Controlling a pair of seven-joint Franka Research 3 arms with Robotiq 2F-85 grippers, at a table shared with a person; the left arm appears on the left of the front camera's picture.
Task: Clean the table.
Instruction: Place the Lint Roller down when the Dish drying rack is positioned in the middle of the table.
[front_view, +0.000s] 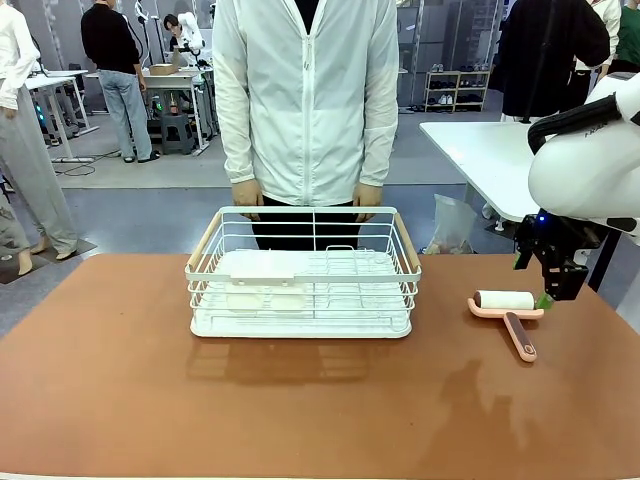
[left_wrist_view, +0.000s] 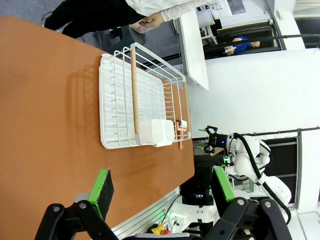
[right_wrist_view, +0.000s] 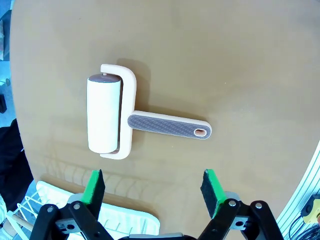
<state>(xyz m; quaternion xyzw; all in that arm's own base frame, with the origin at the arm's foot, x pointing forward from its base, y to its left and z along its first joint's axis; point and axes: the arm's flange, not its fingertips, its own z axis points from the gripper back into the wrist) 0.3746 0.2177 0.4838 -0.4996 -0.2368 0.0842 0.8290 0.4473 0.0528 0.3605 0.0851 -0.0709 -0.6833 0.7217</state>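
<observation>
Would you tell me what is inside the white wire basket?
Inside the white wire basket a white rectangular caddy hangs on the near-left rim; what the caddy holds is hidden.

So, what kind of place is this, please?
Probably a robotics lab or data-collection hall: a person stands at the reddish-brown table facing the robot, other white work tables stand behind, and shelving lines the far wall.
</observation>
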